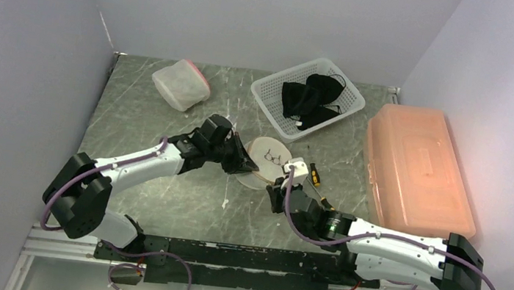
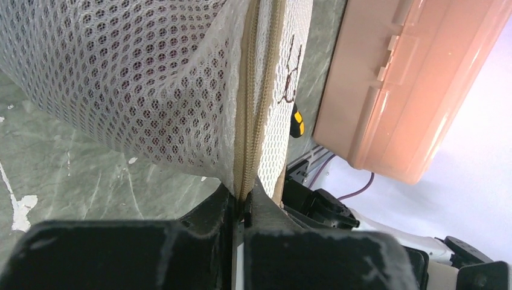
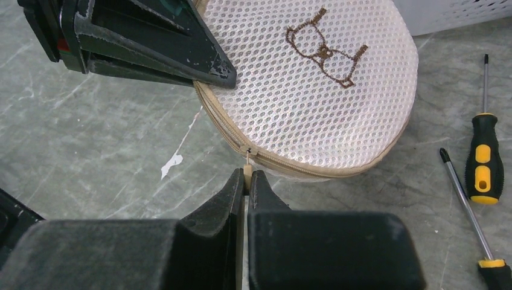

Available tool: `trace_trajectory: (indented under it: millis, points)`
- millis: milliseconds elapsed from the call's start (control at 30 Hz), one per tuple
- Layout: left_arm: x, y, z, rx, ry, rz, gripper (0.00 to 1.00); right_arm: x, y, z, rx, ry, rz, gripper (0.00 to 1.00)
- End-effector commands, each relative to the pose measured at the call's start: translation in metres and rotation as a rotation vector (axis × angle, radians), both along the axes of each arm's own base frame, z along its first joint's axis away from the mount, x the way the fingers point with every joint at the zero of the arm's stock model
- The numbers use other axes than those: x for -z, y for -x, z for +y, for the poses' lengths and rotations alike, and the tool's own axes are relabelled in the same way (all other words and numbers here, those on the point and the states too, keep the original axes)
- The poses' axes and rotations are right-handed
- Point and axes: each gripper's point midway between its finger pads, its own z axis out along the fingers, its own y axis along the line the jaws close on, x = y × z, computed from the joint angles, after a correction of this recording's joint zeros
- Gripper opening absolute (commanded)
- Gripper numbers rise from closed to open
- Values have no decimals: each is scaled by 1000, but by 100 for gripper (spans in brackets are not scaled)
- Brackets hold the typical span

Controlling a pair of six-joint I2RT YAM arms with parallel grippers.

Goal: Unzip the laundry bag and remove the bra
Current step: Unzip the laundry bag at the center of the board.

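Right gripper (image 3: 247, 181) jaws were pinched together on the zipper pull (image 3: 247, 171). Left gripper (image 2: 243, 204) jaws were clamped on the laundry bag (image 3: 320, 103) at its zippered edge. The bag lay on the table (image 3: 90, 139) between both arms, near the white basket (image 1: 267, 109). Two screwdrivers (image 3: 483, 158) lay just beside it.
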Motion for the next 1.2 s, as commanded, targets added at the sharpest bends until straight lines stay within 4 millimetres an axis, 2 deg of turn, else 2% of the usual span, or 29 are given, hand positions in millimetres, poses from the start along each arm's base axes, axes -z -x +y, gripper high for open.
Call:
trace_trajectory:
  millis: [0,133,467,767,1000,1100,1167]
  points:
    - [-19,-13,5,-3,-29,-91,3,-5,-2,-11,25,-14,-23,0]
    - [-27,-13,11,22,-36,-121,3,-3,-7,-20,52,-18,-17,0]
    - [-37,-18,35,65,18,-129,3,21,-26,-47,150,-32,58,0]
    - [-49,-10,38,262,29,-184,3,8,-41,-58,247,-76,12,0]
    - [-72,-6,46,430,-65,-307,3,-5,-27,-52,192,-74,-60,0]
    - [-76,-15,53,427,-133,-348,9,-3,-20,-43,174,-61,-61,0]
    - [-69,-22,56,402,-168,-325,23,2,-17,-38,169,-63,-45,0]
